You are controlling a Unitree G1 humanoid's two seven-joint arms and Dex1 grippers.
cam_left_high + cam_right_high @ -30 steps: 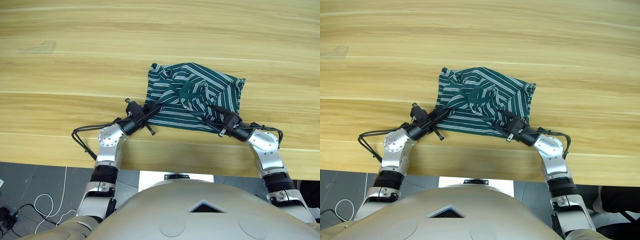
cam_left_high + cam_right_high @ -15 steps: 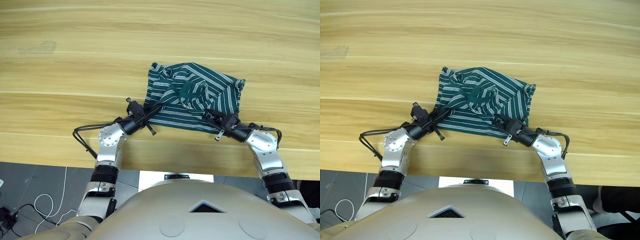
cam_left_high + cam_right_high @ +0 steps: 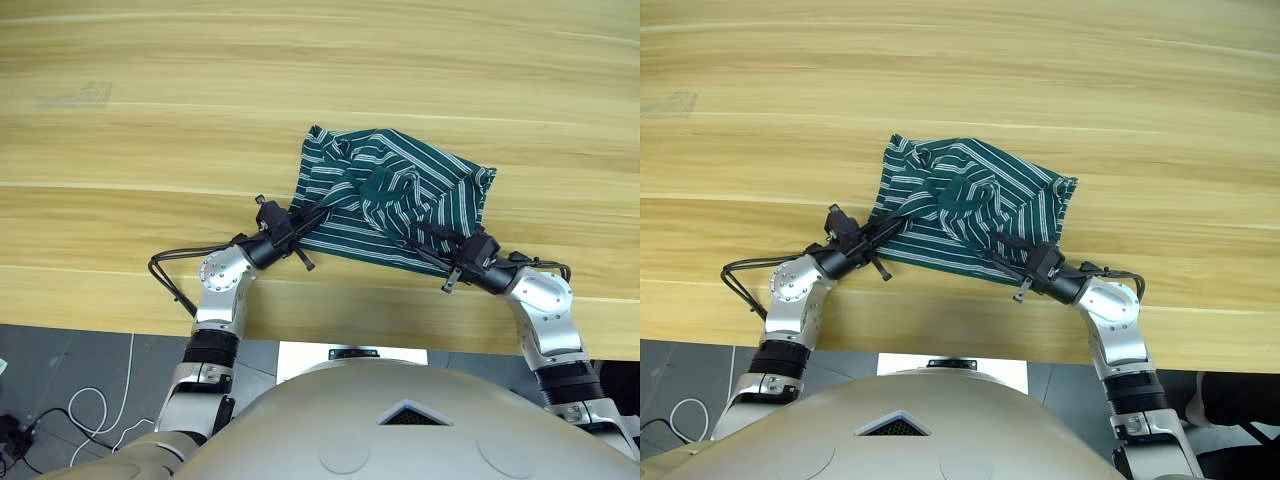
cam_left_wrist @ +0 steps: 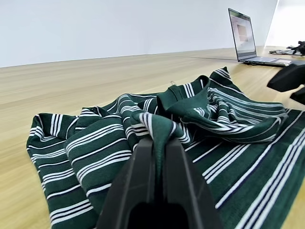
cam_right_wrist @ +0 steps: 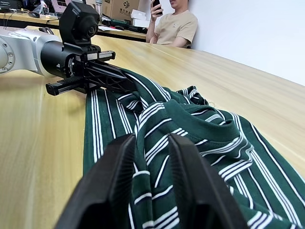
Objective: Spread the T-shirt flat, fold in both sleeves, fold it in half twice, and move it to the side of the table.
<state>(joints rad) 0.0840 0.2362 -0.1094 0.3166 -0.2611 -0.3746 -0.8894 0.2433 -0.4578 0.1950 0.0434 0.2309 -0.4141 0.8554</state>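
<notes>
The T-shirt (image 3: pixel 390 195) lies bunched on the wooden table (image 3: pixel 150 150), just toward 1 o'clock from the middle of the head view, with its collar (image 3: pixel 385 185) and upper cloth rumpled over the centre. It is not yet flat, so the spreading step appears to be the one in hand.

The left gripper (image 3: pixel 318 213) comes in at the shirt's 8 o'clock edge, its fingers pressed together on a narrow raised fold of striped cloth. The right gripper (image 3: pixel 418 238) meets the shirt near its 5 o'clock corner; its fingers (image 5: pixel 114 181) stand a little wider, and no fabric is nipped between them.

Gripping the near edge at two points well apart would probably serve to draw the cloth taut between the arms and shake the wrinkles out. The heaped middle may resist, since layers overlap there
</notes>
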